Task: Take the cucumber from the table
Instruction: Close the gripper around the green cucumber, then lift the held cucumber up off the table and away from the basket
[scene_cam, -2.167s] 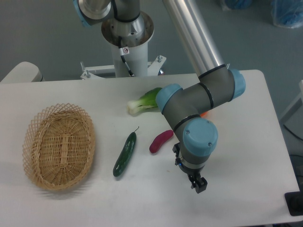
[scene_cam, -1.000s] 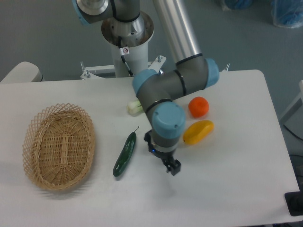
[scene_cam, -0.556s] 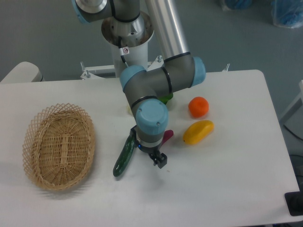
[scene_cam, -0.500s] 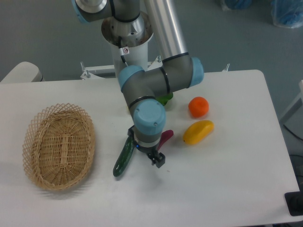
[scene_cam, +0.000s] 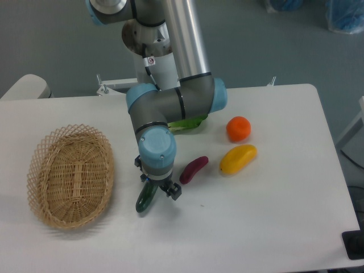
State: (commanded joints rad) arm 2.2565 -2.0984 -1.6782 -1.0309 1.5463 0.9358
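- Nearest you, the cucumber (scene_cam: 145,199) lies on the table (scene_cam: 256,227), just right of the wicker basket (scene_cam: 71,176); only its lower, blunt end shows, the rest being hidden under the wrist.
- The gripper (scene_cam: 161,191) hangs right over the cucumber, its dark fingers (scene_cam: 174,193) pointing down beside it. You cannot tell how far apart the jaws stand, nor whether they touch the skin; from here it looks like nothing is held.
- Expect the cucumber to be light and stiff but glossy, so it may slip or roll. I'd judge the best hold is across its narrow width near the middle, not at the thin stem tip.
- Further from the basket, the magenta eggplant (scene_cam: 193,169) lies just right of the gripper, close enough that you should mind brushing it.
- Beyond that sit the yellow mango (scene_cam: 238,158) and the orange fruit (scene_cam: 239,128), well apart from the cucumber.
- Farthest back, the bok choy (scene_cam: 187,123) peeks from under the elbow.
- Against half a second ago, the wrist has swung left, from between the cucumber and eggplant to above the cucumber; the vegetables have not moved.
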